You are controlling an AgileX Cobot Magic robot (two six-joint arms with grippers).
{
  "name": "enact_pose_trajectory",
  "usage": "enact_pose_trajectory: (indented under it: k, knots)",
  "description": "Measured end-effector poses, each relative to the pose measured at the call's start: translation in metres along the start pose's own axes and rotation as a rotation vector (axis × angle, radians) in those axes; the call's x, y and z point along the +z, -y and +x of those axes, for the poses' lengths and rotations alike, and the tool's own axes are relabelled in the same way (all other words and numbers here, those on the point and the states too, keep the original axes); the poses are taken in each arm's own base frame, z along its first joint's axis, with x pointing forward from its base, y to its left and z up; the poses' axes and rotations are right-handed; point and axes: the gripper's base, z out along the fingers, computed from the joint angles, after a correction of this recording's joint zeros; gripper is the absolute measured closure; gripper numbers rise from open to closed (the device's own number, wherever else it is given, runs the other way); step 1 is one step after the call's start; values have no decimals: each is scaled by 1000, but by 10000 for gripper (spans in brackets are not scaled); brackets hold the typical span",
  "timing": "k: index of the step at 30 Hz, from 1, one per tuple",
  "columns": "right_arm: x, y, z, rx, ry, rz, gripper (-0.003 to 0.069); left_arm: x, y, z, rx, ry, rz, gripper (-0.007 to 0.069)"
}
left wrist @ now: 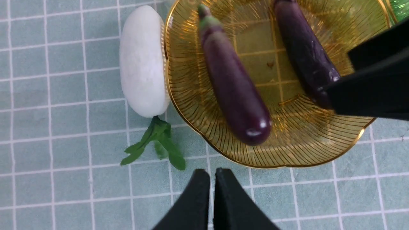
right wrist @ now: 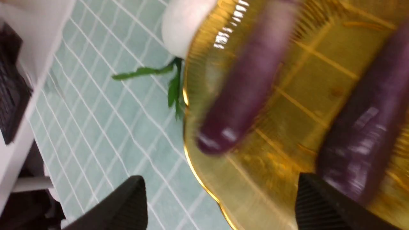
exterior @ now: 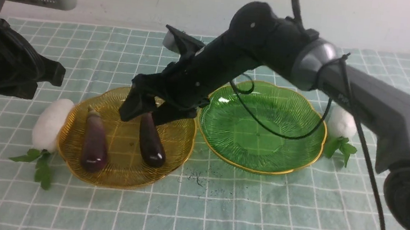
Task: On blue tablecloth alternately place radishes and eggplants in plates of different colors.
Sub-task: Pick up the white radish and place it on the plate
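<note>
Tablecloth (exterior: 216,216), pale blue with a white grid, covered the whole near field; a few dark specks (exterior: 198,178) lay on it just near of the gap between the plates.

Count: 2 plates, 2 eggplants, 2 radishes, 2 grippers.

Plates stood side by side at mid-table, rims just beside each other.
- Amber plate (exterior: 119,151), left: held both eggplants, lying roughly parallel with blunt ends near and stem ends far. Left eggplant (exterior: 94,145) lay toward the plate's left side, right eggplant (exterior: 151,143) near its centre; the two were apart.
- Green plate (exterior: 255,151), right: bare ribbed floor showing across its width.

Radishes, both on the cloth with leafy tops pointing near:
- Left radish (exterior: 49,124) lay against the left rim of the amber plate.
- Right radish (exterior: 341,122) lay just beside the right rim of the green plate, partly hidden by the right arm.

Grippers:
- Right gripper (exterior: 142,117) reached across over the amber plate, its fingers (right wrist: 127,204) spread wide to either side of the right eggplant's far end. The eggplant lay on the plate, ungripped. Whether a finger touched it could not be told.
- Left gripper (left wrist: 211,174) hung over the cloth on the near side of the amber plate, fingers pressed together, holding nothing.
</note>
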Motion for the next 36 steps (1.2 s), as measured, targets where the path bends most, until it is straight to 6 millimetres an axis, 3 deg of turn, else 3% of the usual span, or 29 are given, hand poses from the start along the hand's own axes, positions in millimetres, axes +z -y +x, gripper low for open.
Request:
enact_pose_trajectory:
  k: [2, 6, 7, 8, 10, 12, 13, 14, 16, 20, 22, 25, 26, 32, 36]
  knots:
    - [-31, 10, -10, 12, 42, 82, 163, 1, -15, -1, -60, 5, -22, 612]
    - [-98, 18, -13, 3, 120, 287, 376, 6, -43, -2, -165, 6, -18, 611]
    - [-98, 20, -12, 9, 118, 288, 389, 7, -43, -2, -165, 4, -18, 611]
    - [-129, 17, -6, -3, 141, 372, 494, 13, -51, -3, -194, -14, 2, 611]
    - [-157, 12, 3, -13, 158, 438, 596, 24, -56, -4, -204, -37, 27, 611]
    - [-182, 4, 15, -19, 172, 482, 637, 38, -59, -7, -192, -56, 45, 611]
    - [-210, -8, 32, -30, 192, 532, 662, 53, -60, -12, -148, -54, 60, 611]
    - [-209, -6, 34, -24, 185, 533, 662, 57, -60, -12, -144, -59, 64, 611]
    - [-234, -17, 58, -24, 194, 579, 671, 80, -61, -18, -62, -52, 73, 605]
    - [-255, -30, 89, -22, 196, 611, 673, 110, -62, -22, -24, -68, 74, 563]
    - [-266, -40, 112, -26, 200, 616, 673, 127, -64, -22, -17, -84, 66, 494]
    - [-271, -47, 123, -28, 205, 616, 673, 137, -66, -21, -4, -97, 53, 417]
    - [-274, -50, 131, -30, 209, 616, 674, 144, -67, -21, 1, -101, 46, 346]
    - [-278, -55, 140, -34, 214, 616, 674, 168, -69, -22, -2, -94, 37, 105]
    - [-277, -55, 140, -33, 214, 616, 674, 182, -70, -20, -5, -110, 38, 39]
